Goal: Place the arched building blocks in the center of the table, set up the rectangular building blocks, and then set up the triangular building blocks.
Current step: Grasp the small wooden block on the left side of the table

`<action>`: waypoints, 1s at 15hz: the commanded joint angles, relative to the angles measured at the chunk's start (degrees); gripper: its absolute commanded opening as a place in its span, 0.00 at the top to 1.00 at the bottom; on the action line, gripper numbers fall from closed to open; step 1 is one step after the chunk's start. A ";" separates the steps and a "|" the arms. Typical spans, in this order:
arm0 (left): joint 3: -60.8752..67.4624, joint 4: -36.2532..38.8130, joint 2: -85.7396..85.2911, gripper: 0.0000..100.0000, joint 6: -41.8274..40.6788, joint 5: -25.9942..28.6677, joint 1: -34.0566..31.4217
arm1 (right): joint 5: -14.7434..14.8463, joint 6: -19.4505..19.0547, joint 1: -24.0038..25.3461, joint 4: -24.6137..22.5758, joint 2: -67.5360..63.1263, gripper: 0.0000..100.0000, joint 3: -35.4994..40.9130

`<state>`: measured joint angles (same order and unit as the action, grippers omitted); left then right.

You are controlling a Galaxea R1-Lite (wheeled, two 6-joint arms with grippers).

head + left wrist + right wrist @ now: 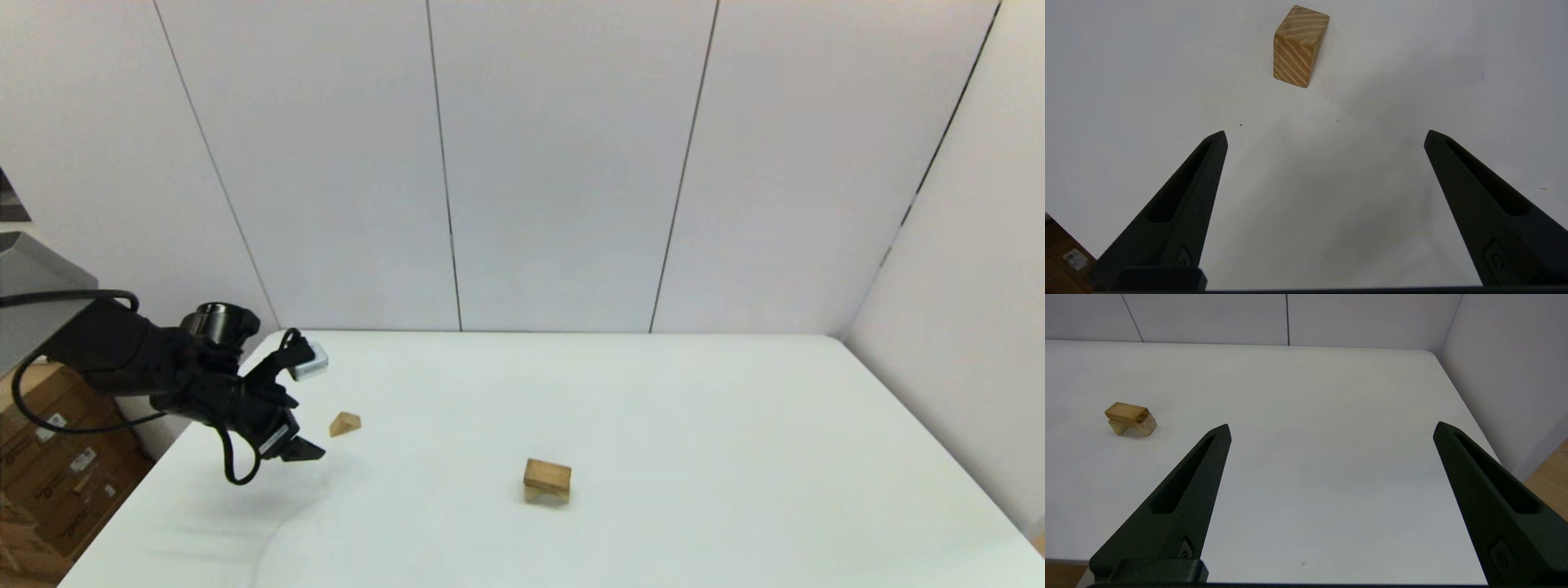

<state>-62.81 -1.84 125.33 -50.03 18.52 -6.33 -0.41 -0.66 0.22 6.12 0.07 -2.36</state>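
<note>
At the left edge of the large white rectangular counter (653, 425), our left tool (304, 449) is hovering just above the surface with its two long black fingers (1188, 196) spread wide apart and gripping nothing. The small light-wood triangular wedge (345, 424) is lying on the counter just beyond that tool's fingertips, apart from them and untouched; in the left wrist view its striped grain is showing plainly.

Near the middle of the counter, the flat light-brown rectangular wooden slab (548, 473) is resting on top of the light-wood arched block (541, 492), whose short legs are standing on the surface. The pair is sitting well apart from the wedge.

Our right tool (1331, 428) is waiting over the near right side of the counter, its fingers also held wide apart and empty, well away from the stacked blocks.
</note>
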 commanded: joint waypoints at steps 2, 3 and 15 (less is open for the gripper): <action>-3.73 -1.94 3.16 0.00 -0.33 0.20 1.58 | -0.02 -0.04 0.04 0.03 0.01 0.00 -0.01; -4.69 -1.94 3.69 0.00 -0.33 0.20 2.02 | -0.02 -0.04 0.04 0.03 0.01 0.00 -0.01; -9.62 -2.20 9.14 0.00 -0.16 1.79 2.46 | -0.02 -0.04 0.04 0.03 0.01 0.00 -0.01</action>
<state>-71.83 -3.80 133.62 -49.94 19.72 -3.83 -0.41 -0.66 0.22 6.12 0.07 -2.36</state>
